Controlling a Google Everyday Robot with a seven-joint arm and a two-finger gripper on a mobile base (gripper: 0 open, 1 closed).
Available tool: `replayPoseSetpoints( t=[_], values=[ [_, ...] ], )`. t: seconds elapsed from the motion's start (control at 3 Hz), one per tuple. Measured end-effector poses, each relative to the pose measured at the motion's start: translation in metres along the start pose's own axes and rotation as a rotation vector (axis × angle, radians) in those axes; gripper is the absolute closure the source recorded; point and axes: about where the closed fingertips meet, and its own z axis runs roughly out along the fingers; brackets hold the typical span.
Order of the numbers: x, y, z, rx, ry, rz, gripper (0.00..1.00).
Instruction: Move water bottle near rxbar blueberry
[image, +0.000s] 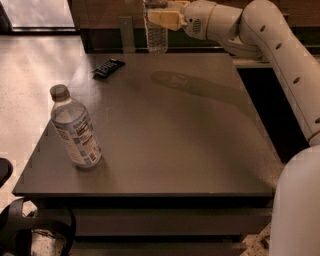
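Handling: the slim clear ribbed plastic water bottle (157, 37) is looking light, thin-walled and slick, so I am judging a firm grip on its upper body safest. In the camera view, my gripper (161, 18) is clamping it there, holding it upright in the air above the far edge of the grey table (200, 150). The small flat dark rxbar blueberry wrapper (108, 67) is lying nearby. My arm is stretching across, wrist level.
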Motion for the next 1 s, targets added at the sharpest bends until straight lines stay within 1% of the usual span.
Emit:
replayPoseSetpoints(
  t=[0.33,0.67,1.0],
  values=[
    [0.024,0.003,0.041,-0.011,-0.033,0.03,1.0],
    [0.043,0.001,0.061,-0.011,-0.065,0.013,1.0],
    [0.061,-0.002,0.075,-0.025,-0.083,-0.048,1.0]
  ],
)
